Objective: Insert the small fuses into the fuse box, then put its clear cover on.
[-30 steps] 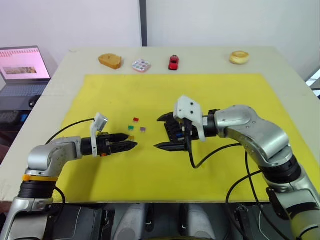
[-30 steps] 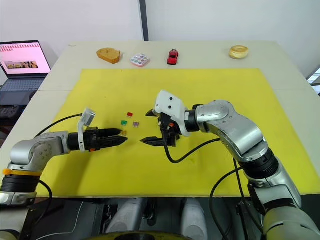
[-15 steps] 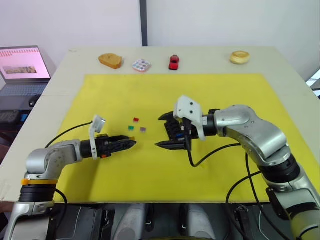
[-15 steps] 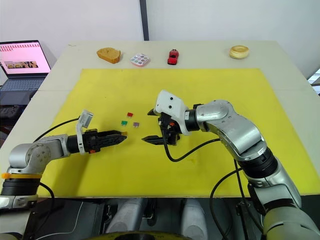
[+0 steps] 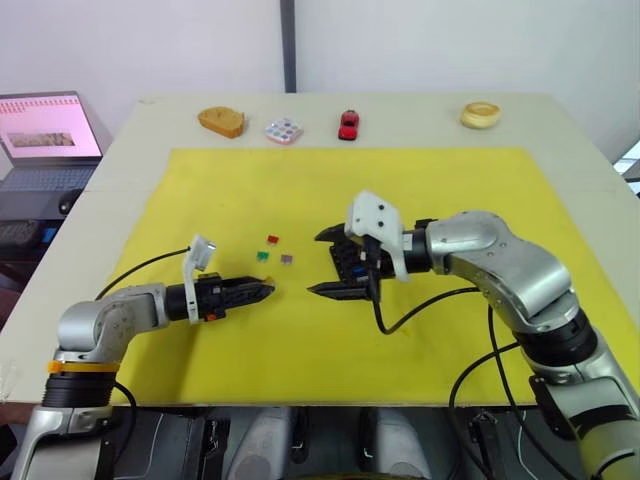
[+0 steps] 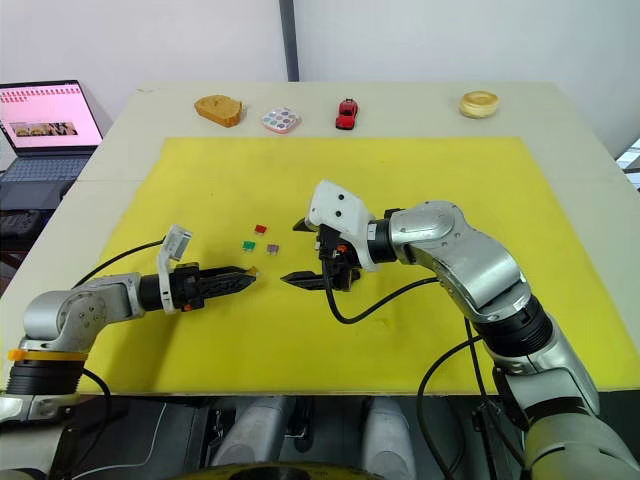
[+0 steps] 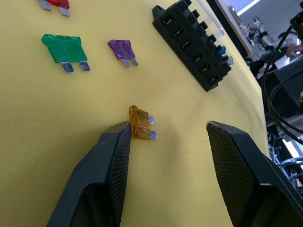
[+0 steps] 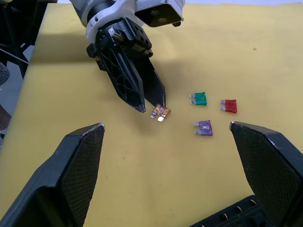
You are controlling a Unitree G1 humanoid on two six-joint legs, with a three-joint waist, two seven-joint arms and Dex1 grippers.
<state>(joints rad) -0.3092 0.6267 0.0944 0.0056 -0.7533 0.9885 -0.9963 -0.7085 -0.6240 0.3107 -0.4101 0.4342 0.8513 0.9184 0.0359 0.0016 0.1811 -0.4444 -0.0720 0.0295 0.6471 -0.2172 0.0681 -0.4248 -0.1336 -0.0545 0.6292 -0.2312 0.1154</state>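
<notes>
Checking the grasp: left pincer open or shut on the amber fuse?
Open. In the left wrist view the left pincer has a wide gap; the amber fuse lies on the mat at one fingertip, unclamped.

Plenty of bare yellow mat [image 5: 450, 190] behind and to the sides. The tight spot is the middle: the left claw [image 7: 168, 137] sits open with one finger touching the small amber plastic fuse [image 7: 140, 124], and green [image 7: 65, 48], purple [image 7: 121, 48] and red [image 8: 229, 105] blade fuses lie just beyond. The black slotted fuse box [image 7: 191, 45] blocks the far side.
</notes>
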